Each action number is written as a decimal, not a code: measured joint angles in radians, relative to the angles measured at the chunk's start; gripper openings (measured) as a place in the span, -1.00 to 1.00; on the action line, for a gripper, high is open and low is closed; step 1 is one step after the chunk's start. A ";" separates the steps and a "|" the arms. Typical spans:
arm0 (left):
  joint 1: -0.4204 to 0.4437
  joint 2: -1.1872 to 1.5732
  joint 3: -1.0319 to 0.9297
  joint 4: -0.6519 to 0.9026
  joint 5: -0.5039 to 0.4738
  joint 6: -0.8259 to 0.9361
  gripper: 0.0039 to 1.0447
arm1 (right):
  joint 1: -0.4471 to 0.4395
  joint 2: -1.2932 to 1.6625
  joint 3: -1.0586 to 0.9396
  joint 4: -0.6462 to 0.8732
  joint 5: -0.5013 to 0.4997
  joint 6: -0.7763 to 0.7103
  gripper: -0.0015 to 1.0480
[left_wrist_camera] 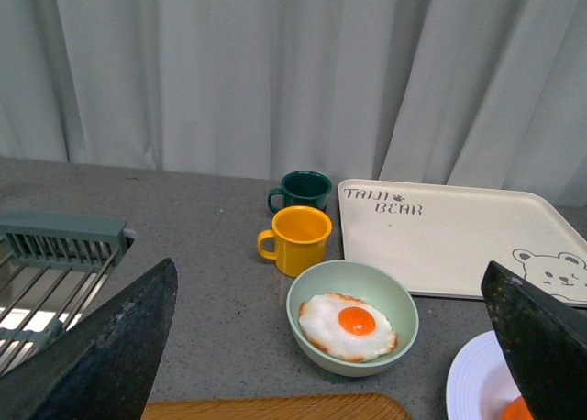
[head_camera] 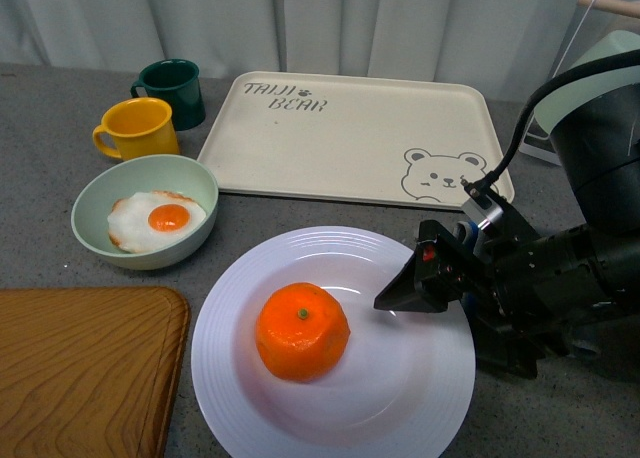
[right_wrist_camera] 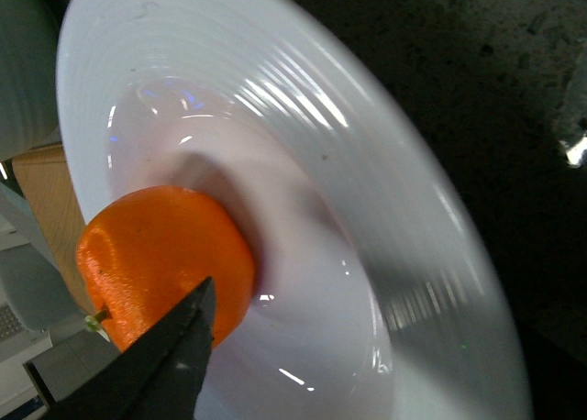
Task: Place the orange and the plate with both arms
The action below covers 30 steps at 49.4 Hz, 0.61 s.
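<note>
The cream rectangular tray (head_camera: pixel 350 128) at the back of the grey bench (head_camera: pixel 40 178) is showing the printed words "TAIJI BEAR" in one corner and a drawn bear face in the opposite one. The round bright orange (head_camera: pixel 302 331) is sitting in the well of the large glossy white plate (head_camera: pixel 430 398), a little left of centre. Its green stem dot is facing straight up, and it is showing no clear long axis. The right claw (head_camera: pixel 392 300) is reaching in from the right over the plate's rim, its black tip pointing at the orange but staying apart from it. Only one finger (right_wrist_camera: pixel 156 365) is showing in the right wrist view, but this claw is standing mostly open. The left claw (left_wrist_camera: pixel 328 264) is gaping wide with nothing between its fingers, well away from the fruit and looking down on a pale green bowl (left_wrist_camera: pixel 307 296) holding a fried egg (left_wrist_camera: pixel 347 326).
</note>
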 joint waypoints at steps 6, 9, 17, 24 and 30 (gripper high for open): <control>0.000 0.000 0.000 0.000 0.000 0.000 0.88 | 0.000 0.018 0.002 -0.013 0.024 0.017 -0.09; 0.000 0.000 0.000 0.000 0.000 0.000 0.88 | 0.000 0.019 0.002 -0.015 0.029 0.020 -0.33; 0.000 0.000 0.000 0.000 0.000 0.000 0.88 | -0.004 0.019 0.002 -0.010 0.000 0.022 -0.72; 0.000 0.000 0.000 0.000 0.000 0.000 0.88 | -0.011 -0.004 -0.001 0.026 -0.043 0.012 -0.92; 0.000 0.000 0.000 0.000 0.000 0.000 0.88 | -0.013 -0.007 -0.027 0.075 -0.044 0.017 -0.92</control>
